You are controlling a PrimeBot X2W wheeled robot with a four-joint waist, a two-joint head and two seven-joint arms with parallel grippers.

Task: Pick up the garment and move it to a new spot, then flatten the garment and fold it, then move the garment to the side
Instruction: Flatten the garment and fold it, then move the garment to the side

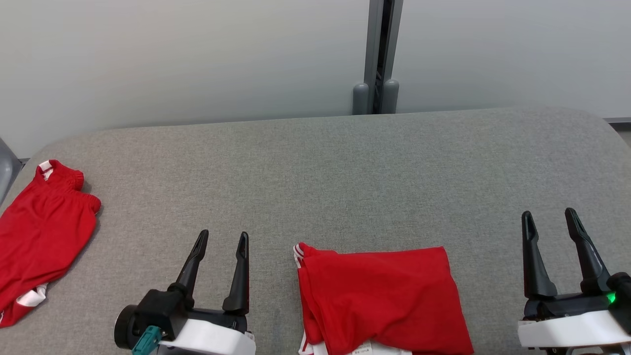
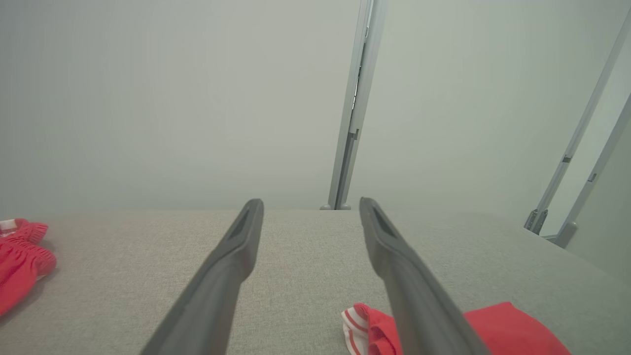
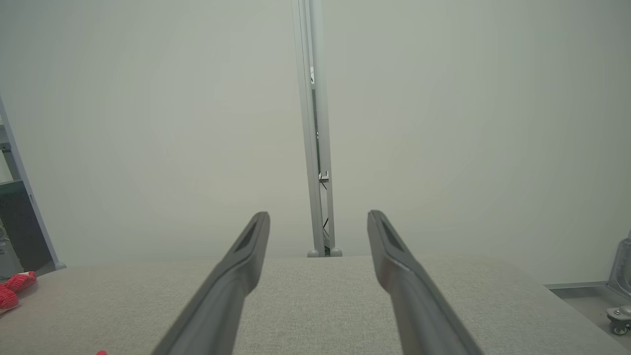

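Grey fabric-covered desk (image 1: pixel 345 172), pale wall (image 1: pixel 197 59) behind it, metal post (image 1: pixel 382 49) at far centre. Folded red garment (image 1: pixel 379 291) lies at the near edge, centre, with white striped trim at its left corner and a white label at its near edge; it shows in the left wrist view too (image 2: pixel 503 325). Left gripper (image 1: pixel 223 234) is just left of it, fingers spread, holding nothing, not touching the cloth; same in its wrist view (image 2: pixel 310 202). Right gripper (image 1: pixel 548 213) is to the right of the garment, apart from it, fingers spread, empty (image 3: pixel 318 215). Red shorts (image 1: pixel 39 236) lie flat at the far left edge, waistband toward the wall, well apart from both grippers (image 2: pixel 19 256) (image 3: pixel 12 288).
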